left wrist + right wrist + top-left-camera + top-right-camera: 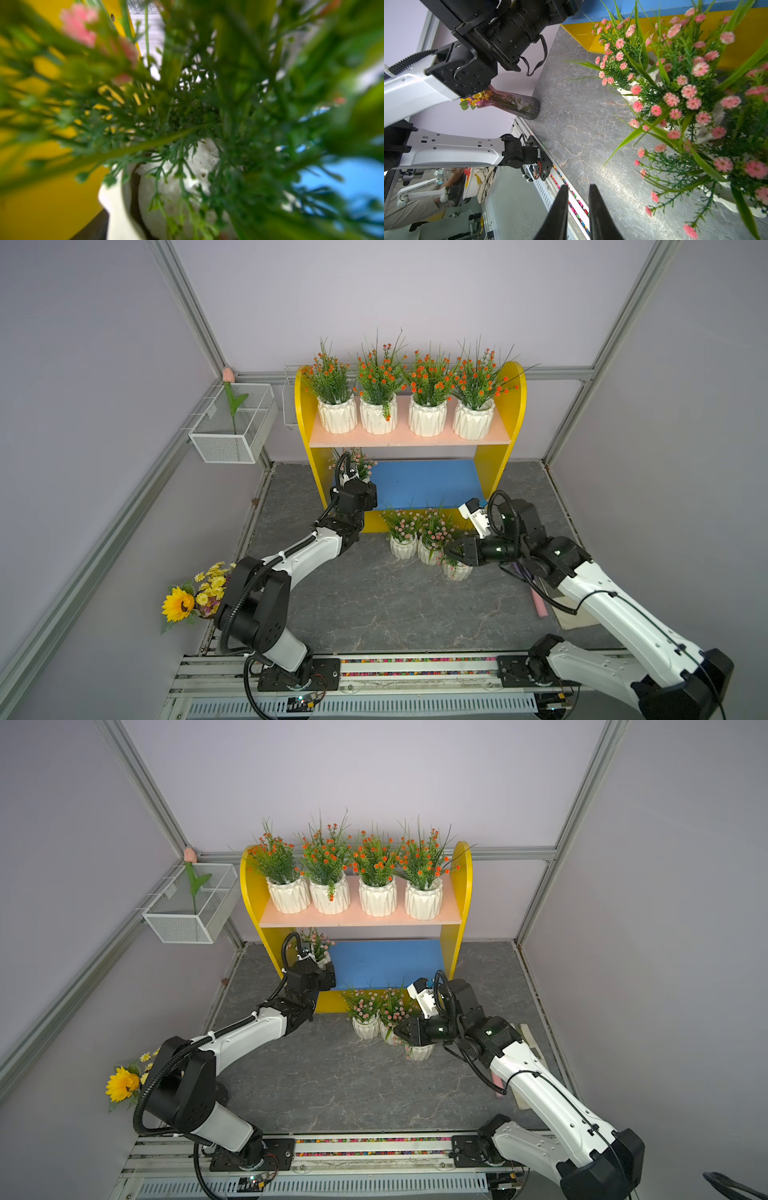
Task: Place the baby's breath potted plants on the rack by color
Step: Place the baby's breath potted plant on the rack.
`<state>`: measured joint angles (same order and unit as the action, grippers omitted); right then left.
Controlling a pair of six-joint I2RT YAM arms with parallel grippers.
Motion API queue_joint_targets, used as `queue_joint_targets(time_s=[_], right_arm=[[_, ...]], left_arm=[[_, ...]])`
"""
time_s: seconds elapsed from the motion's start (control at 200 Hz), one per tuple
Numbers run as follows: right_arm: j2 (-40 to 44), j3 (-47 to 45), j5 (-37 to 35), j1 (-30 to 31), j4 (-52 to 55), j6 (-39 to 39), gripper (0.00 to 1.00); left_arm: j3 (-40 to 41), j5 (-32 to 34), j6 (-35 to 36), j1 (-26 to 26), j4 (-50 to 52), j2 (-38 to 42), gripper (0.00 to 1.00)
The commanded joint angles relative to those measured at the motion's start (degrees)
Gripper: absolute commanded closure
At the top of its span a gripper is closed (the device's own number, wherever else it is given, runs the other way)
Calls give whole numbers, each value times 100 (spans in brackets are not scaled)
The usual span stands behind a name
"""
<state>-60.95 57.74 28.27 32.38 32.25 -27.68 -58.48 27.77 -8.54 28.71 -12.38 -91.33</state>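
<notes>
Whether the left tool (351, 479) grips the pink-bloomed white ribbed pot (166, 187) is unclear; the right tool (578, 190) stands narrow, empty

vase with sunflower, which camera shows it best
Right wrist view: the glass vase shows almost whole. In both top views the left arm hides most of it; only its bouquet shows. The left wrist view shows none.

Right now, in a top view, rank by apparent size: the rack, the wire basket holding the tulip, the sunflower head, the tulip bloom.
rack
wire basket
sunflower head
tulip bloom
The sunflower head is nearer the camera, which flatters it.
</notes>
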Motion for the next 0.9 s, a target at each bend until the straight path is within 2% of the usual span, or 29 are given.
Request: queue_joint_targets(time_s=[0.0, 0.32, 0.585, 0.72, 0.795, 0.895], right_arm=[[134, -99, -41, -44, 24, -81, 78], [241, -194, -60, -70, 29, -106, 77], [311, -287, -84, -83, 36, -110, 76], [338, -316, -87, -92, 31, -106, 76], [351, -340, -94, -107, 31, -100, 76], [382, -375, -94, -109, 35, -112, 74]], left_arm=[[-414, 149, -218, -46, -282, -100, 61], [-690, 336, -474, -63, 47, -381, 57], [-838, 457, -597, -65, 262, -531, 42], [-841, 492, -614, -69, 282, -548, 38], [-854, 516, -638, -65, 306, -559, 32], [-867, 578, -674, -65, 333, -572, 17]])
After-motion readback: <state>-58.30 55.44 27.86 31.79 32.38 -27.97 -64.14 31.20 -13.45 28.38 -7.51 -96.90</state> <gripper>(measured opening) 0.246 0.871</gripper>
